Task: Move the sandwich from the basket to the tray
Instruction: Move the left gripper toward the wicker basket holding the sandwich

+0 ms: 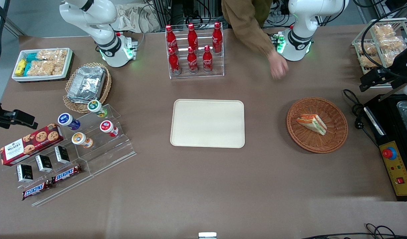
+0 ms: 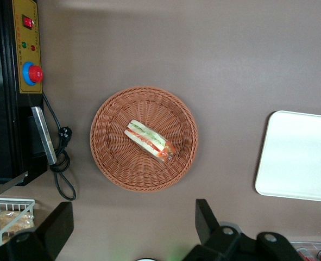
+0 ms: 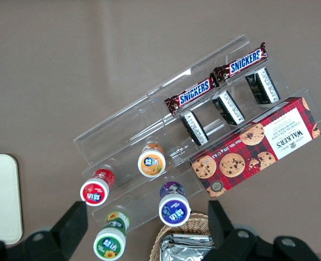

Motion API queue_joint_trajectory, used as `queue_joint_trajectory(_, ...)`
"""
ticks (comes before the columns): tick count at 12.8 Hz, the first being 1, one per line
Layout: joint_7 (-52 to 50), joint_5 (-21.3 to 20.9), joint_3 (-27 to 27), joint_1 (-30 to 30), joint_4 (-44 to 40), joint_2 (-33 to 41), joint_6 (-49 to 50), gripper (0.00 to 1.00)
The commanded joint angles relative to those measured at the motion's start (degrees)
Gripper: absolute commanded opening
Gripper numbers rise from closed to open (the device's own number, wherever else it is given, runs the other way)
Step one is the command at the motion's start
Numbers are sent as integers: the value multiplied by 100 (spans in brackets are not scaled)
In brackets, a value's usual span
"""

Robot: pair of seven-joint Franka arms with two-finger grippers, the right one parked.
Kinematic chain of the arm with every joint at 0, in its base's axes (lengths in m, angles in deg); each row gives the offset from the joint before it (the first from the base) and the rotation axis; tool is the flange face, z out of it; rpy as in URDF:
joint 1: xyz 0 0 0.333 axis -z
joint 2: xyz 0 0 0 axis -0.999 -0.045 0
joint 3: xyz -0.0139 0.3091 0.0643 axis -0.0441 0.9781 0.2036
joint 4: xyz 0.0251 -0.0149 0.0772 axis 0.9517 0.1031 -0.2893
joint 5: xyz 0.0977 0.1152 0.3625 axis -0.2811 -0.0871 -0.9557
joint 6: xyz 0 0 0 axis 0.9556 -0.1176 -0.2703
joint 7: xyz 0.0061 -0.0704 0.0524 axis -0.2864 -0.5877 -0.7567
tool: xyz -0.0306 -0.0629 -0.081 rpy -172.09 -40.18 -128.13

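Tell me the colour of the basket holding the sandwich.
Reddish-brown woven wicker basket, clearest in the left wrist view, with the open gripper above the table beside it.

The basket is woven wicker, reddish-brown, with a rough ribbed surface. The sandwich in it has soft, matt white bread. The tray looks like smooth cream plastic with a dull finish. The table has a matt brown covering. The 6 cola bottles are glossy red and stand in a clear acrylic rack. The gripper, high over the table near the basket, has matt black fingers.
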State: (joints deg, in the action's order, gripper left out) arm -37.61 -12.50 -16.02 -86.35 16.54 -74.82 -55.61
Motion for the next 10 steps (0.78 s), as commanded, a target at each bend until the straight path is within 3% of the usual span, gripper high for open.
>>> queue_joint_trajectory(1, -81, 92, -11, -37, -199, -88, 143, 100)
queue_joint_trajectory(3, -491, 92, -20, -28, -191, -88, 134, 100)
queue_joint_trajectory(6, -2527, 496, -11, -28, 71, -132, 117, 100)
queue_joint_trajectory(7, -3273, 479, -11, -28, 343, -80, 108, 100)
queue_joint_trajectory(10, -3920, 163, -29, -28, 1361, 131, -663, 100)
